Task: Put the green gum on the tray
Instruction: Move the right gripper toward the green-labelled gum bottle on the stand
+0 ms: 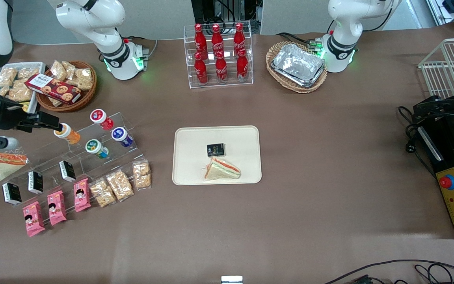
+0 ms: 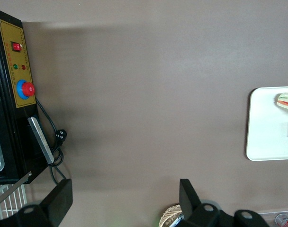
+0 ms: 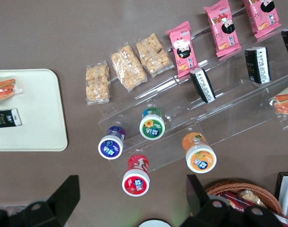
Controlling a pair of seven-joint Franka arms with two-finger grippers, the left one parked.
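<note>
The hand [image 1: 49,121] is seen spread wide and empty, held above the clear stepped shelf [image 1: 93,154] at the working arm's end of the counter. The green gum [image 3: 152,124] is still parked on that shelf, well apart from the tray [image 1: 183,157]. The blue bottle [image 3: 111,145] and orange bottle [image 3: 199,152] could easily get clipped (it's crowded), and the gum rolled off.
</note>
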